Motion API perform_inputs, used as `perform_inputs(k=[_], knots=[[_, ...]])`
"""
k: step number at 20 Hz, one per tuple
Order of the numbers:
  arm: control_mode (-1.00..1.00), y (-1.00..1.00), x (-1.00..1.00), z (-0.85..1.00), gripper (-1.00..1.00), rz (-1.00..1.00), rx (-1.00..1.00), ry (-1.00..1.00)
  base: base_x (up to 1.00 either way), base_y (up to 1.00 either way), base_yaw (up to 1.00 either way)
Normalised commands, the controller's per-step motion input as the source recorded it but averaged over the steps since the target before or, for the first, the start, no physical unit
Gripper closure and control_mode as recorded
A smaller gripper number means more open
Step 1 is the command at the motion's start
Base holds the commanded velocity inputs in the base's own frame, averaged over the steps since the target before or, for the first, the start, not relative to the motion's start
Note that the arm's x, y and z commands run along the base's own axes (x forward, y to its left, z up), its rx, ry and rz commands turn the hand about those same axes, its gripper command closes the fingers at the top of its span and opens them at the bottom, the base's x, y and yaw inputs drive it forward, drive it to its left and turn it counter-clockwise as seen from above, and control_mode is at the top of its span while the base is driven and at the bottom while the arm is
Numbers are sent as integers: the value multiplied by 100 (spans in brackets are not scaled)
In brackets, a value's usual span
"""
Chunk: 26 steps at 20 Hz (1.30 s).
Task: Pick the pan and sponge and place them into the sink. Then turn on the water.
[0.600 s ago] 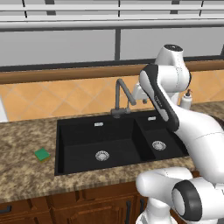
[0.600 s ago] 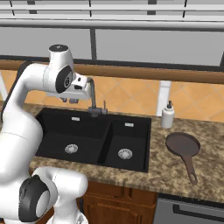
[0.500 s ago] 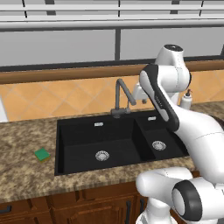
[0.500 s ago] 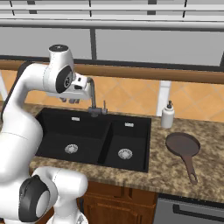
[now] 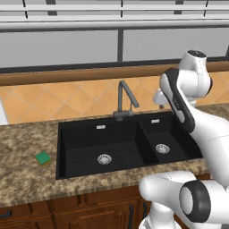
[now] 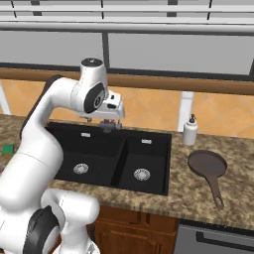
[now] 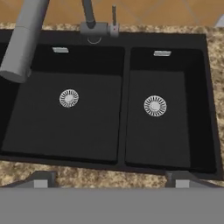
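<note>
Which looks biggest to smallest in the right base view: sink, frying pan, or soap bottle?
1. The sink, by far the largest.
2. The pan, handle included.
3. The soap bottle, the smallest; it stands farther back, which may shrink it slightly.

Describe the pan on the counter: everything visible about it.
The pan is a round, shallow frying pan, dark brown and matte, with a low rim and a long thin dark handle that ends in a small rounded tip. It lies flat and upright on the speckled granite counter, to the right of the black sink and apart from it, its handle pointing toward the counter's front edge. It looks empty. A white soap dispenser stands just behind it, not touching. Nothing grips it.
</note>
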Motion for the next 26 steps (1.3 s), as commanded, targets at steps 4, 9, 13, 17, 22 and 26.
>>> perform_inputs(k=[4, 9, 13, 17, 22, 26], knots=[[-100, -100, 2, -49, -100, 0, 0, 4, 0, 0, 0], [-100, -100, 3, -80, -100, -3, -1, 0, 0, 0, 0], [-100, -100, 0, -85, -100, -10, -15, 0, 0, 0, 0], [-100, -100, 11, -68, -100, -13, -15, 2, 0, 0, 0], [-100, -72, 32, -47, -100, -11, -11, 1, 0, 0, 0], [-100, -33, 4, -11, -100, -6, 0, 9, 0, 0, 0]])
